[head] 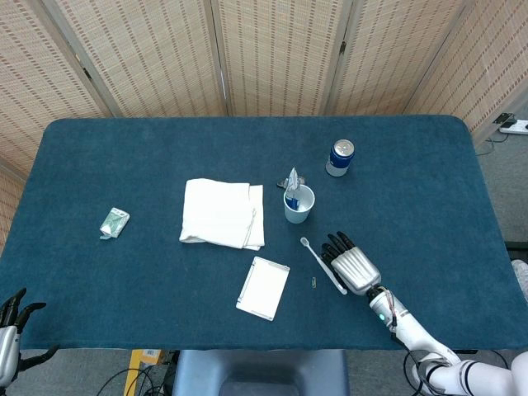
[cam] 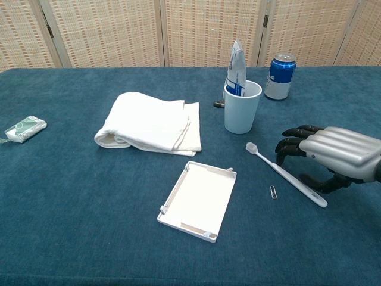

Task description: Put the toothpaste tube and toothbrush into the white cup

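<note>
The white cup (head: 299, 206) (cam: 242, 110) stands upright near the table's middle, with the toothpaste tube (head: 292, 185) (cam: 236, 65) standing inside it. A white toothbrush (head: 322, 264) (cam: 286, 174) lies flat on the blue cloth in front of the cup, its head pointing toward the cup. My right hand (head: 355, 266) (cam: 333, 154) hovers low just right of the brush, fingers curled down beside the handle and thumb near its tail end; it grips nothing. My left hand (head: 10, 326) shows only at the bottom left corner of the head view, fingers apart and empty.
A folded white towel (head: 221, 213) (cam: 152, 122) lies left of the cup. A flat white tray (head: 263, 287) (cam: 198, 199) and a paperclip (head: 314, 283) (cam: 273, 192) sit nearer the front edge. A blue can (head: 340, 157) (cam: 280, 76) stands behind the cup, a green packet (head: 114, 222) (cam: 24, 128) far left.
</note>
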Controlling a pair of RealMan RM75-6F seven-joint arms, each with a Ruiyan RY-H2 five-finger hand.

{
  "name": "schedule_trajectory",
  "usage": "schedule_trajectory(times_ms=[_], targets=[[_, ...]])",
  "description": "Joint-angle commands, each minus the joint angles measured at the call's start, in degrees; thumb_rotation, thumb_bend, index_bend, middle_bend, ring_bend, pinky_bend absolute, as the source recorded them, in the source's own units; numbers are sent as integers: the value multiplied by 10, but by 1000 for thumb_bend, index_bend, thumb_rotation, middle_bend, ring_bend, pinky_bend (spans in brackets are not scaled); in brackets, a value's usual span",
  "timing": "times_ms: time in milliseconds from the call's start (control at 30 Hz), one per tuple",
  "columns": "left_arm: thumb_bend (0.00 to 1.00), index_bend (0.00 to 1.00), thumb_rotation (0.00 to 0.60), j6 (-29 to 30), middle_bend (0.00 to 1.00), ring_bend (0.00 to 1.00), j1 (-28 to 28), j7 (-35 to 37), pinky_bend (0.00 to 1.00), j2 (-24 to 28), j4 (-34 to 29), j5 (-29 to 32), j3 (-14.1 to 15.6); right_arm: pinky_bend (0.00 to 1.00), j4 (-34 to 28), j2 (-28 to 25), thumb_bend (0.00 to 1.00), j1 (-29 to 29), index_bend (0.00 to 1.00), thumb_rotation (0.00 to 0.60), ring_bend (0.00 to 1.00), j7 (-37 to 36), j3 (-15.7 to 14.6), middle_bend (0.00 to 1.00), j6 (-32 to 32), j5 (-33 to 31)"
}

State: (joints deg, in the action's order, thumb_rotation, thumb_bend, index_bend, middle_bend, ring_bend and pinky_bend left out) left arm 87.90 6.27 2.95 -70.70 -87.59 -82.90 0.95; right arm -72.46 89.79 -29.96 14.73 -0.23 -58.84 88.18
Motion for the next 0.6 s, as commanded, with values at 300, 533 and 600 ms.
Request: schedule_trajectory(times_ms=[300, 533, 600], targets=[[135, 284, 600, -1, 54, 23, 0, 2, 147, -2, 3, 0, 0, 76, -47, -15, 440, 14, 297, 600, 15, -17, -22, 180, -57, 47], [135, 284, 600, -2, 54, 23, -2, 0, 147, -3, 1, -4, 0, 76, -33, 8, 135, 35, 297, 600, 15, 2, -15, 180, -77, 28], [135, 284, 600, -2, 54, 23, -2, 0, 147, -2, 1, -5, 0, 76, -32, 14, 122, 37, 297, 600, 15, 0, -12, 180, -77, 22]])
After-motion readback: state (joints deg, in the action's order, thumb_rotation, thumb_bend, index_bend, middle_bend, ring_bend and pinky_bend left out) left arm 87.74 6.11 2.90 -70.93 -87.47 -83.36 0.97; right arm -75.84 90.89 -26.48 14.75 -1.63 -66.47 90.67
